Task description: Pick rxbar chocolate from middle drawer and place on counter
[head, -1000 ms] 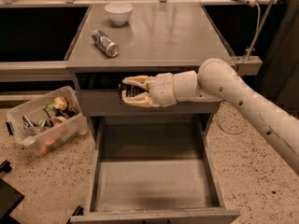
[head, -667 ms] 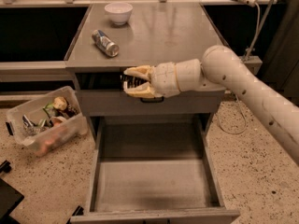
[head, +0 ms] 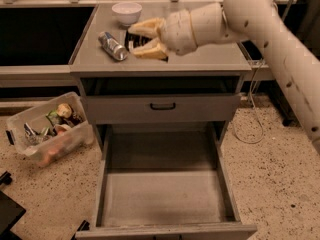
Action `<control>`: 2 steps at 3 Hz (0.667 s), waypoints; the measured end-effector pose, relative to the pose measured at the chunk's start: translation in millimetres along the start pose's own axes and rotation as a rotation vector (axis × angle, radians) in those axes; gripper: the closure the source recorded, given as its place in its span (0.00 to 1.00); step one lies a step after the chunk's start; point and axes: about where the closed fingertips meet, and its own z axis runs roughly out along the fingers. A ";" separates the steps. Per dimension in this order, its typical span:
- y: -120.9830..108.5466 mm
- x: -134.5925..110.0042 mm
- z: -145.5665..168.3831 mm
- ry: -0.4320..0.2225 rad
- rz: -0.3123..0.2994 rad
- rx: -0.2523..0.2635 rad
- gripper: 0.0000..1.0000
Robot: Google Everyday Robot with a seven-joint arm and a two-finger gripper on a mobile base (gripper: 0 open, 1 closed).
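Hovering low over the bench (head: 200, 60), left of its middle and between the back and front edges, the hand (head: 133, 41) is seen in the camera view closed on the rxbar chocolate (head: 145, 39). The black wrapper is pinched flat between the two fingers, apparently so that it can be laid down level. A silver can (head: 112, 45) lies just beside it toward the left edge. The middle drawer (head: 165, 199) is seen pulled out below, its floor bare.
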 end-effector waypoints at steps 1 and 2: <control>-32.4 -3.9 -1.7 -0.033 -0.040 -0.020 1.00; -60.0 31.1 -2.3 -0.106 -0.079 0.015 1.00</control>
